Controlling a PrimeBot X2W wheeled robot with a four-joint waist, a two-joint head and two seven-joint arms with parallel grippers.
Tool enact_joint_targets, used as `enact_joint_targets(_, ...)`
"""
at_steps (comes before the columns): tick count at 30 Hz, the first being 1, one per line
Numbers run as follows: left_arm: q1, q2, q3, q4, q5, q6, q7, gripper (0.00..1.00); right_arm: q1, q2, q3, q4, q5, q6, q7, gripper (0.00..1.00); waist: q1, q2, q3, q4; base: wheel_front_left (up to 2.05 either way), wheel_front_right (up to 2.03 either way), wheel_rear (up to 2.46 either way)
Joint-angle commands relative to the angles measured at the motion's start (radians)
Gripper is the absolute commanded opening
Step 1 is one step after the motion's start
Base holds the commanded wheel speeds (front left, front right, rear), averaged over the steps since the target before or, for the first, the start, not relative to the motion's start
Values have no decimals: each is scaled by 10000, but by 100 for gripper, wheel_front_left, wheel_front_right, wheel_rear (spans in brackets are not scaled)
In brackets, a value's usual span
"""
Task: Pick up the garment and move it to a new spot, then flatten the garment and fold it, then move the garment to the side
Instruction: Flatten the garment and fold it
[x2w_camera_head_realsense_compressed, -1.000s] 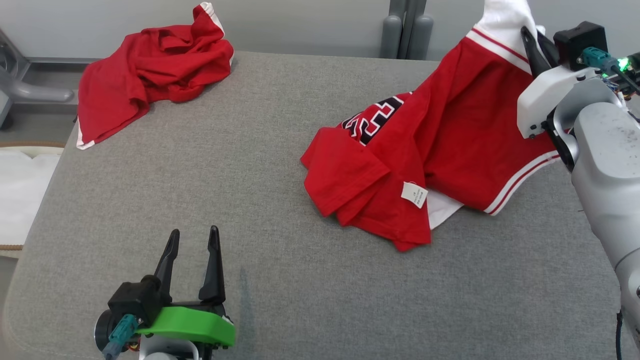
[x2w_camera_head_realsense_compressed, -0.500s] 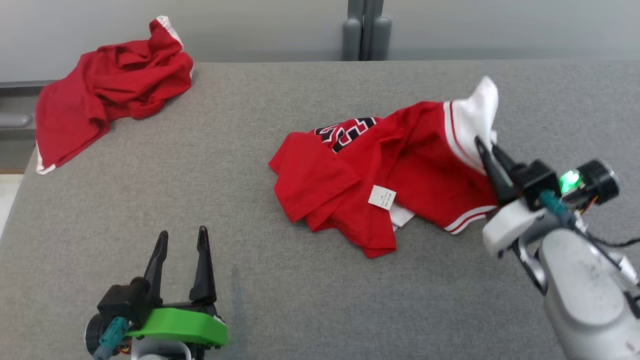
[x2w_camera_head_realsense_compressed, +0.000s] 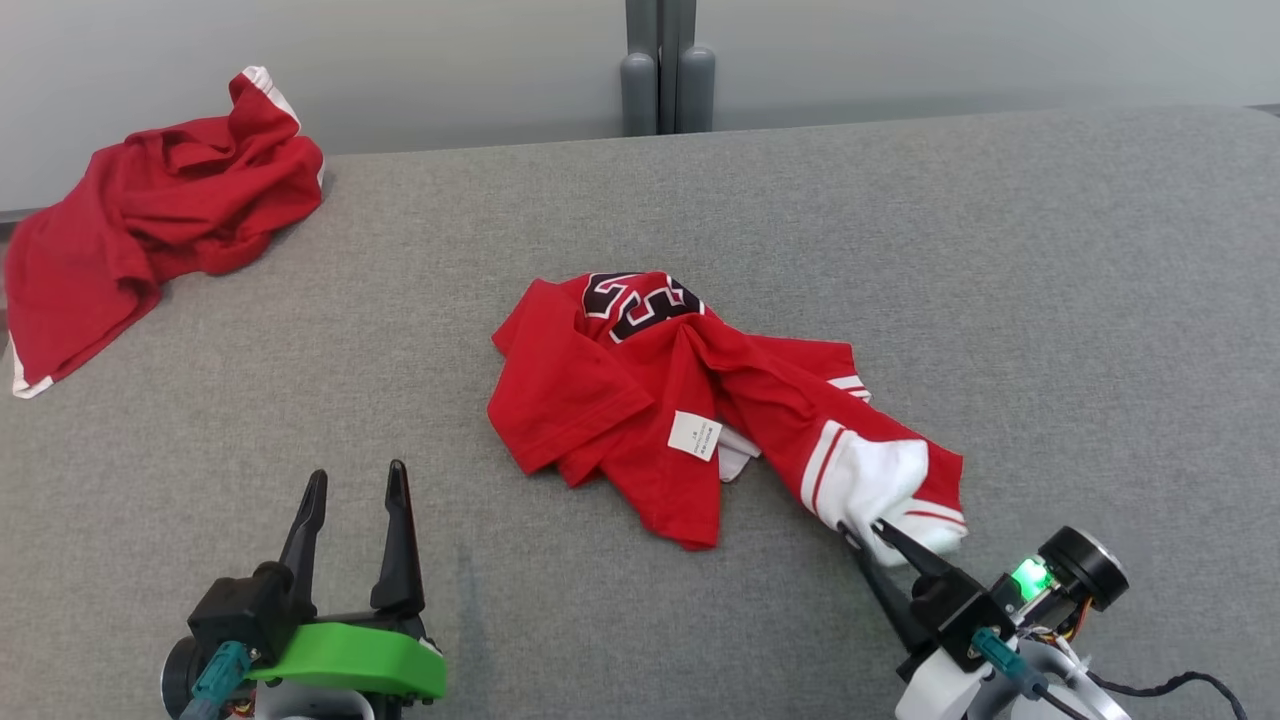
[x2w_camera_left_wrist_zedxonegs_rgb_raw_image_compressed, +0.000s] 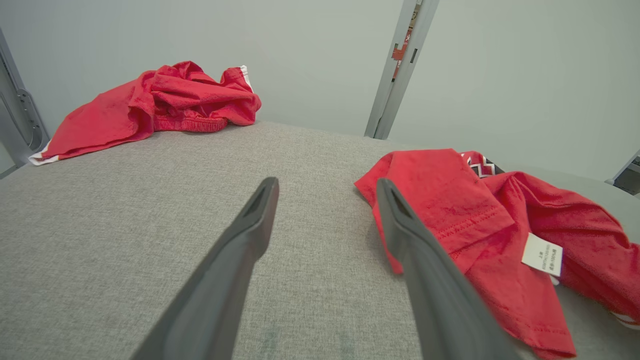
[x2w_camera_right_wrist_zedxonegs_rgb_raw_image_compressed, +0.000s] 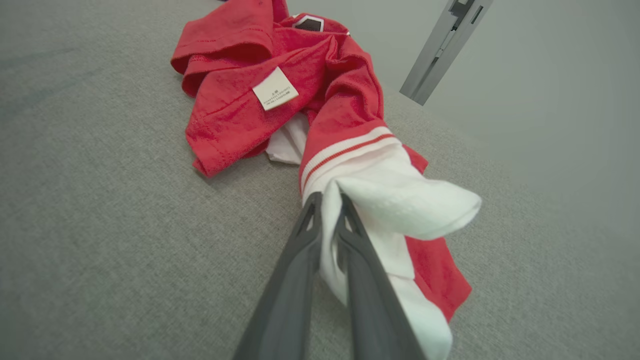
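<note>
Head view: right claw pinching the white end of a crumpled red shirt

The shirt (x2w_camera_head_realsense_compressed: 620, 400) lies in a loose heap in the middle of the frame, on a grey padded table (x2w_camera_head_realsense_compressed: 1000, 300). From the heap a twisted arm of cloth runs toward the lower right and ends in a white sleeve (x2w_camera_head_realsense_compressed: 870, 480) trimmed with thin red stripes. The right claw (x2w_camera_head_realsense_compressed: 862, 528) reaches in from the lower right corner. In the right wrist view its two dark fingers are drawn narrow, with a fold of the white cloth caught between them (x2w_camera_right_wrist_zedxonegs_rgb_raw_image_compressed: 329, 200). The left claw (x2w_camera_head_realsense_compressed: 357, 473) sits at the lower left with its fingers spread wide, holding nothing, well apart from the shirt.

The shirt is red, bunched and folded over itself. Part of a black and white number shows at the top of the heap, and a small white label (x2w_camera_head_realsense_compressed: 695, 435) lies face up near the middle. A second red garment (x2w_camera_head_realsense_compressed: 150, 220) is heaped at the upper left.

This looks like the end of the first step, moving the shirt to a new spot. The next move probably calls for letting go of the sleeve, then taking hold of edges and spreading the cloth flat.
</note>
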Motion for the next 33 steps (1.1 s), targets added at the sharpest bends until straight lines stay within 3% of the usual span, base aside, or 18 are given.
enact_joint_targets(1,104,23,50,4,20,-42,-5,100,208,-81,72,-94,-44,-14,-21,100,0,-1,-76,-92,0,0,0)
enact_joint_targets(7,222,23,69,16,-20,-31,-5,100,756,-113,124,-492,279,-14,-20,100,0,-1,-226,-340,0,0,0)
enact_joint_targets(17,182,23,-59,52,-70,-55,-5,100,563,-72,-1304,-864,1162,-14,-22,100,0,-1,-336,-373,0,0,0)
enact_joint_targets(24,18,23,-70,32,-49,-67,-5,100,-482,-105,-1863,731,1501,-14,122,100,0,-1,-125,72,0,0,0)
enact_joint_targets(33,-117,23,-150,75,-83,-71,-5,100,-1954,-426,-1397,3727,2220,-14,269,100,0,-1,117,858,0,0,0)
